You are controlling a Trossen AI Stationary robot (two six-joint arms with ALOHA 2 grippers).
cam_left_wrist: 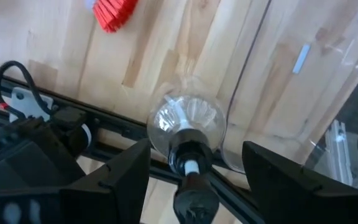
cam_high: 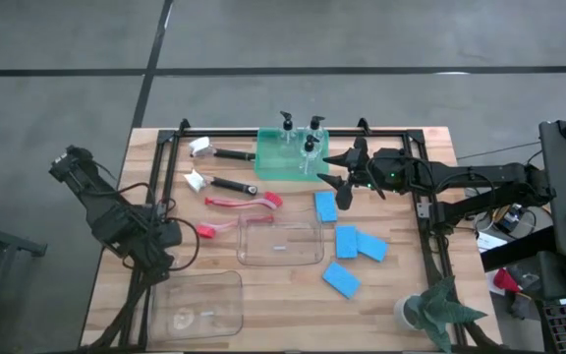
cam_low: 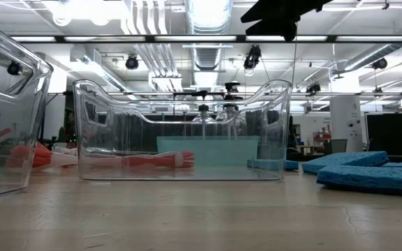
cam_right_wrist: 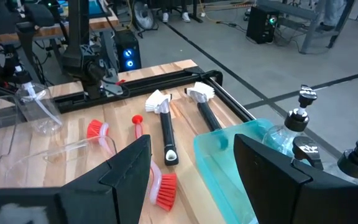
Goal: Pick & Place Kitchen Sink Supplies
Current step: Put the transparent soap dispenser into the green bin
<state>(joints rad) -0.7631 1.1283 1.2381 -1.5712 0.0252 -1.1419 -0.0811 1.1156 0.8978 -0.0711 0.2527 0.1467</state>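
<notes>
Clear plastic is the item under the left hand: a small pump bottle (cam_left_wrist: 185, 121) with a black top sits below the fingers of the left gripper (cam_left_wrist: 194, 152), which are open. It stands upright on the wooden table (cam_high: 401, 211), near the left frame rail and beside one of the two clear bins (cam_high: 280, 243). The right wrist view confirms the bottle is standing on the table. Three further pump bottles (cam_high: 310, 146) stand upright in the translucent green tray (cam_high: 273, 169) at the far side of the table. The right gripper (cam_high: 347, 177) hovers at the tray's right edge with its fingers spread and nothing between them. Two black-handled brushes with white heads (cam_high: 222, 153) lie left of the tray, roughly parallel. Two red brushes (cam_high: 246, 202) lie nearer the camera side of those, one just beside the nearer bin's rim. Four blue sponges (cam_high: 347, 240) lie flat to the right of that bin; two of them are touching, the others apart. A small potted plant (cam_high: 438, 310) stands at the near right corner.
</notes>
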